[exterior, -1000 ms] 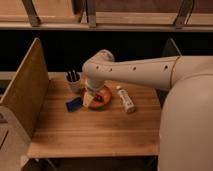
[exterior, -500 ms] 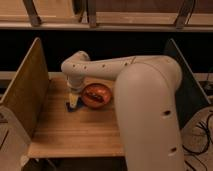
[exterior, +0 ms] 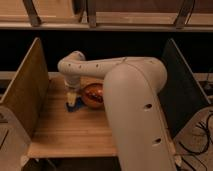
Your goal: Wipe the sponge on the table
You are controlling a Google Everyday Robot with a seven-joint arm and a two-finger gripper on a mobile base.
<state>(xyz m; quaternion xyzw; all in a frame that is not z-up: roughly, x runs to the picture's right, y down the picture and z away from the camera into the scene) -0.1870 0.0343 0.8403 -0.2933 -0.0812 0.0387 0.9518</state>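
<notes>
Table (exterior: 65, 132) | end effector (exterior: 73, 101) over sponge (exterior: 76, 108), mostly hidden | grip: can't tell | plate (exterior: 92, 95) part behind arm (exterior: 125, 85)

No text, label, brand, number or sign can be read here. The gripper (exterior: 73, 98) is low at the back-left part of the desk (exterior: 75, 135), right above the sponge (exterior: 75, 108) and just beside the orange plate (exterior: 93, 95). It seems to carry no marking, as far as this dim view lets me judge. The white arm (exterior: 135, 100) shows only a few small dark round holes, not letters.
</notes>
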